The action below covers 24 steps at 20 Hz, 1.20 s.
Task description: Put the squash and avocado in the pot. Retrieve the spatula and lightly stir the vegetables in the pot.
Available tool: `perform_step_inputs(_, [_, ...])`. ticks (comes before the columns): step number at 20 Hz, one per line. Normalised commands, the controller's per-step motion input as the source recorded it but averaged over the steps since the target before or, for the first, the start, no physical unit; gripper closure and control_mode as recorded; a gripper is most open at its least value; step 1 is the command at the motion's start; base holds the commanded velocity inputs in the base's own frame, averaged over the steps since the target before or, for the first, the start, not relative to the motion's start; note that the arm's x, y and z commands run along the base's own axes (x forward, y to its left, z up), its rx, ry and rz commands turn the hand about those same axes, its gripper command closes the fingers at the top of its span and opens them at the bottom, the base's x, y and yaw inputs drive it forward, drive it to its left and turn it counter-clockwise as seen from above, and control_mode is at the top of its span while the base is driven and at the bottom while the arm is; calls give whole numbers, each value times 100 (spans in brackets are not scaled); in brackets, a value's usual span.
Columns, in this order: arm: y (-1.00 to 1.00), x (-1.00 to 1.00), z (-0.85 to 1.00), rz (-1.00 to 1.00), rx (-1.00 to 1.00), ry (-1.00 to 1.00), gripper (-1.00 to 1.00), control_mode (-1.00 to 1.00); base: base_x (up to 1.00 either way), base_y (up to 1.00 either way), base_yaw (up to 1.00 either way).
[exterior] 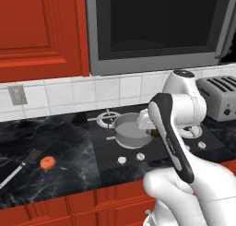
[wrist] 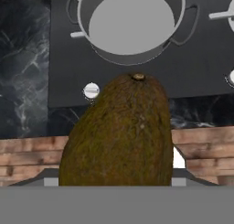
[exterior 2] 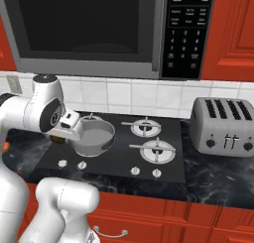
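Note:
The dark olive-brown avocado [wrist: 121, 131] looms large in the hand view, held in the air with my gripper [exterior: 151, 131] shut on it; the fingertips peek out on either side of it. It hangs just short of the grey pot [wrist: 132, 57], near the stove's front edge. The pot [exterior: 131, 139] stands empty on the left front burner. In the right base view a sliver of avocado [exterior 2: 59, 138] shows under the hand beside the pot [exterior 2: 92, 150]. The orange-red squash [exterior: 47, 163] lies on the black counter to the left, right next to the spatula [exterior: 20, 167].
A silver toaster [exterior 2: 223, 125] stands on the counter right of the stove. A microwave [exterior 2: 89, 29] hangs above the stove. White knobs [exterior: 121, 160] line the cooktop's front. Red cabinets run below and above left.

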Motion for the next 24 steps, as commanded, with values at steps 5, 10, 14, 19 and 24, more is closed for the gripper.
perform_step_inputs(5, [0, 76, -34, 0, 0, -3, 100, -100, 0, 0, 0])
perform_step_inputs(10, [0, 22, -22, 0, -1, -8, 100, -100, 0, 0, 0])
perform_step_inputs(14, [0, 0, -44, 0, -3, -9, 100, -100, 0, 0, 0])
perform_step_inputs(19, [0, 22, -32, 0, -4, -4, 100, -100, 0, 0, 0])
perform_step_inputs(24, [0, 48, 2, 0, 0, 0, 100, -100, 0, 0, 0])
